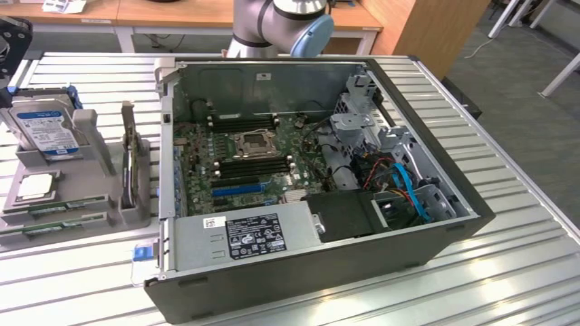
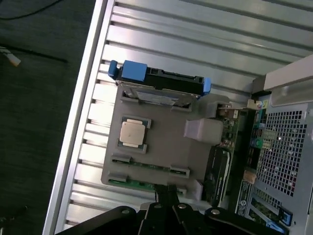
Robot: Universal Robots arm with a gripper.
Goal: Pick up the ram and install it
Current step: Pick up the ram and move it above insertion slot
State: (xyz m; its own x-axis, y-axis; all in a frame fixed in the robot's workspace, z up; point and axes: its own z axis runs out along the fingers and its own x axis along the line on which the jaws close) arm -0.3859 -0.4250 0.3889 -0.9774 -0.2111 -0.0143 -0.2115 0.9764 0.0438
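Observation:
Two ram sticks stand on edge in slots of a grey holder [image 1: 91, 136] at the exterior view's left: one ram stick [image 1: 56, 207] and a second [image 1: 50, 229] just in front of it. In the wrist view the same green sticks [image 2: 146, 165] [image 2: 129, 182] stand beside the square processor. My gripper [image 2: 167, 193] hangs above the holder's ram end with its dark fingers pressed together, shut and holding nothing. A black part of it [image 1: 7, 37] shows at the exterior view's upper left. The motherboard's black memory slots [image 1: 258, 166] sit inside the open case.
The open computer case [image 1: 453, 224] fills the middle of the slatted metal table [image 1: 507, 272], with its power supply [image 1: 249, 234] in front. The holder also carries a blue-labelled hard drive [image 1: 41, 129], a silver processor [image 1: 34, 187] and an upright card [image 1: 134, 163].

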